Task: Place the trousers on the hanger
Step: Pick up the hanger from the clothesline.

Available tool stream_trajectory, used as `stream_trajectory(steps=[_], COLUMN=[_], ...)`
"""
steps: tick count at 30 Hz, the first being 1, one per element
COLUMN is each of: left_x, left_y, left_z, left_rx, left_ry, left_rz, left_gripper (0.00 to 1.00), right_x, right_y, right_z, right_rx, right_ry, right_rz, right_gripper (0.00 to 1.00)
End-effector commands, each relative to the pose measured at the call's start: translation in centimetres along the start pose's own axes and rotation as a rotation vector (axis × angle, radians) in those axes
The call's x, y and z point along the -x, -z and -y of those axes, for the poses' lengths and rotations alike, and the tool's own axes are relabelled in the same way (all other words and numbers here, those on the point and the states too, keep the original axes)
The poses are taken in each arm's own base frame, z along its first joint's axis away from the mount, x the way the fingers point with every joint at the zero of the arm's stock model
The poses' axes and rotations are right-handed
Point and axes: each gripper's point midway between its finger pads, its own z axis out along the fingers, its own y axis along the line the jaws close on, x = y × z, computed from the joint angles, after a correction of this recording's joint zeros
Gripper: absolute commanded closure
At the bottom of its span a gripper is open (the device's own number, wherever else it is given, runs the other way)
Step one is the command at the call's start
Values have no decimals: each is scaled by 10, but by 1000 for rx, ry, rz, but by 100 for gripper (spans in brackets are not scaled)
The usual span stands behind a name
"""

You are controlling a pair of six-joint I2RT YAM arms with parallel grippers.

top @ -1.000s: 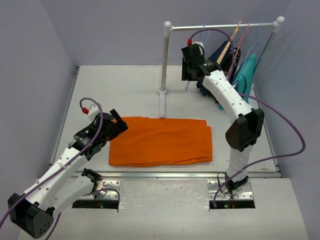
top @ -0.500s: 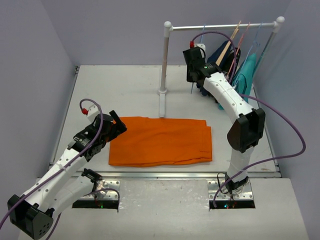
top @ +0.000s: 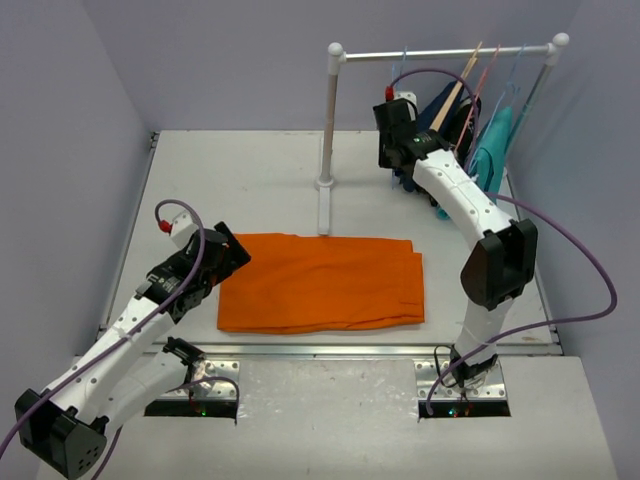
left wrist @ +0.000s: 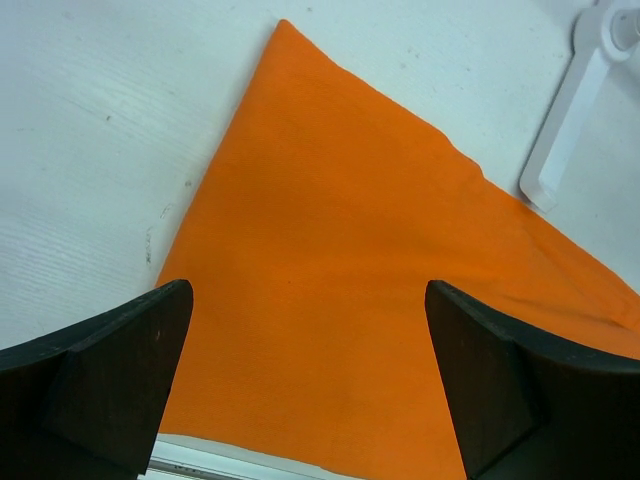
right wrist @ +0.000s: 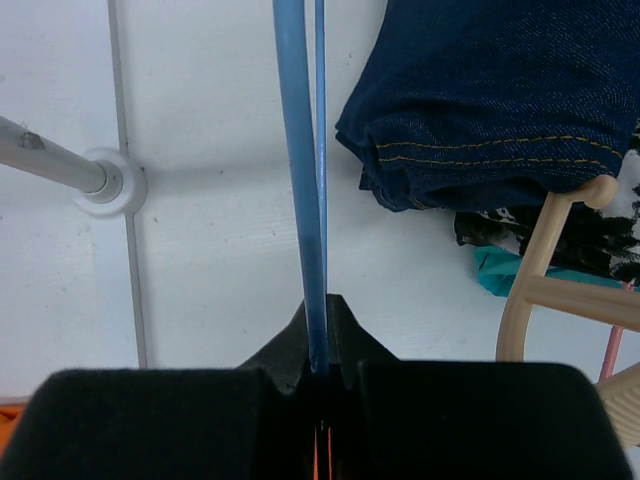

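- One pair of orange trousers (top: pixel 320 282) lies flat and folded on the table (top: pixel 230 180) in the top view, near its front edge. The left hand (top: pixel 228 255) is at their left end. The right hand (top: pixel 398 140) is far back at the rack (top: pixel 445 52), well apart from them. I count two arms, one rack, and on it one navy garment (top: pixel 440 112) and one teal garment (top: pixel 492 150).
- In the left wrist view the two fingers (left wrist: pixel 120 370) stand wide apart with nothing between them, just above the orange cloth near its corner. One white rack foot (left wrist: pixel 565 130) stands just behind the far edge of the trousers.
- In the right wrist view the hand is closed tightly on the thin pale blue wire of the hanger (right wrist: pixel 305 150), which runs straight away from the fingers. Beside it I count one wooden hanger (right wrist: pixel 540 270) and one pink hanger (right wrist: pixel 612 350).
- I judge that the step in hand is fetching the hanger, and the trousers are not yet lifted. The next move calls for freeing the hook from the rail without catching the neighbouring hangers, then carrying it over to the trousers. The left hand seems ready to pinch the cloth edge.
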Motion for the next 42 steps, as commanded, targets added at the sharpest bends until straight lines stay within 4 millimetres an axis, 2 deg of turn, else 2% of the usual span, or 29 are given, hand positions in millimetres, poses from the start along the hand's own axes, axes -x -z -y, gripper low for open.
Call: stream_trajectory(steps=[1, 4, 6, 11, 12, 13, 14, 15, 16, 17, 19, 20, 21, 24, 25, 27, 29, 32, 34, 38, 40, 42], left_x=[-3, -13, -14, -7, -4, -2, -1, 3, 5, 7, -3, -9, -11, -33, -39, -61, -71, -93, -95, -101, -103, -103], left_y=[-11, -19, -21, -28, -29, -31, -33, -39, -46, -50, -63, -67, -71, -88, -93, -100, -106, -111, -113, -116, -117, -117], left_z=[-21, -34, -36, -44, -46, -50, -54, -62, -68, -78, -77, -78, -78, -86, -83, -88, -86, -101, -104, -108, -109, -108], left_rx=[117, 172, 175, 209, 217, 233, 253, 282, 288, 317, 284, 281, 277, 293, 268, 277, 259, 304, 321, 323, 315, 301], left_ry=[85, 115, 143, 172, 160, 158, 159, 183, 189, 184, 171, 157, 144, 120, 107, 95, 99, 96, 98, 94, 87, 89], left_rz=[27, 20, 25, 35, 33, 34, 29, 15, -11, -22, -138, -182, -203, -327, -357, -446, -479, -535, -539, -535, -538, -531], left_gripper=[0, 0, 0, 0, 0, 0, 0, 0, 0, 0, 0, 0, 0, 0, 0, 3, 4, 6, 8, 26, 40, 50], right_x=[52, 71, 83, 66, 51, 48, 36, 30, 14, -3, -35, -52, -54, -99, -104, -135, -150, -190, -204, -244, -263, -273], right_y=[35, 52, 71, 94, 92, 104, 100, 112, 121, 117, 134, 135, 148, 157, 163, 166, 169, 171, 172, 172, 176, 172], right_z=[1, 2, 6, 8, 8, 11, 9, 7, 6, 5, -2, -5, -5, -16, -16, -27, -30, -36, -41, -62, -75, -80], right_rx=[77, 113, 145, 220, 230, 252, 267, 314, 361, 367, 464, 480, 505, 550, 555, 579, 587, 618, 633, 684, 711, 660], right_ry=[-13, -14, -18, -14, -8, -18, -14, -26, -21, -15, -29, -31, -49, -57, -77, -57, -89, -115, -127, -171, -172, -171], right_rz=[168, 232, 271, 269, 240, 249, 219, 216, 188, 146, 104, 85, 109, 78, 91, 67, 56, 44, 39, 25, 23, 40], right_gripper=[100, 100, 100, 100, 100, 100, 100, 100, 100, 100, 100, 100, 100, 100, 100, 100, 100, 100, 100, 100, 100, 100])
